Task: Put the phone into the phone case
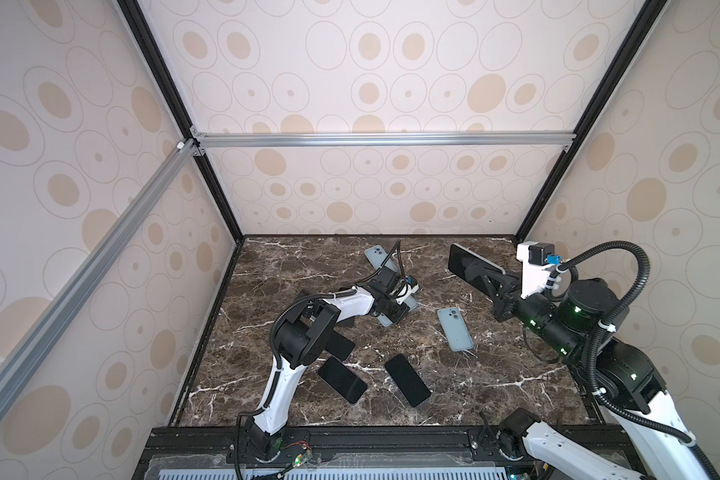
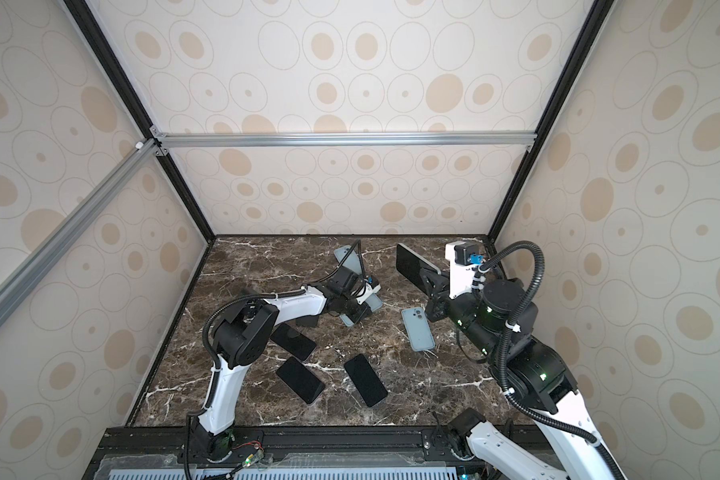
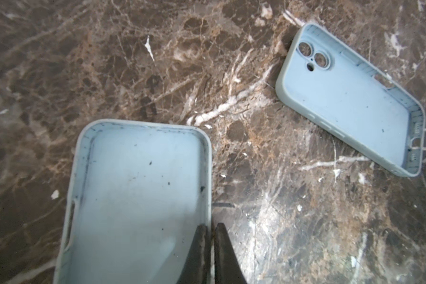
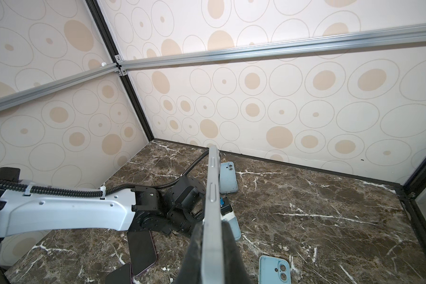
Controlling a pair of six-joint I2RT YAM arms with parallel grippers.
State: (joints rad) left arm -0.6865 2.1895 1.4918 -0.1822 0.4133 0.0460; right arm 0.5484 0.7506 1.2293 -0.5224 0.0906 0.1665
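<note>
Left claw (image 3: 211, 225) pinched shut on blue phone case (image 3: 138, 196) wall; right claw (image 4: 212, 222) clamped on phone (image 4: 213, 177).
Phone up over marble table (image 1: 495, 374), back right; case's one end cut off in wrist view, mostly under my left arm (image 1: 350, 305) in both top views.

Black phone (image 1: 458, 259) aloft in right claw (image 4: 212, 233) — pale-blue case (image 3: 138, 196) open-side-up, wall in left claw (image 3: 211, 231)

Cream walls (image 1: 391, 62) w/ tan oval print, alum. rails (image 1: 383, 139), dark marble tabletop (image 1: 495, 374) w/ white veins.
</note>
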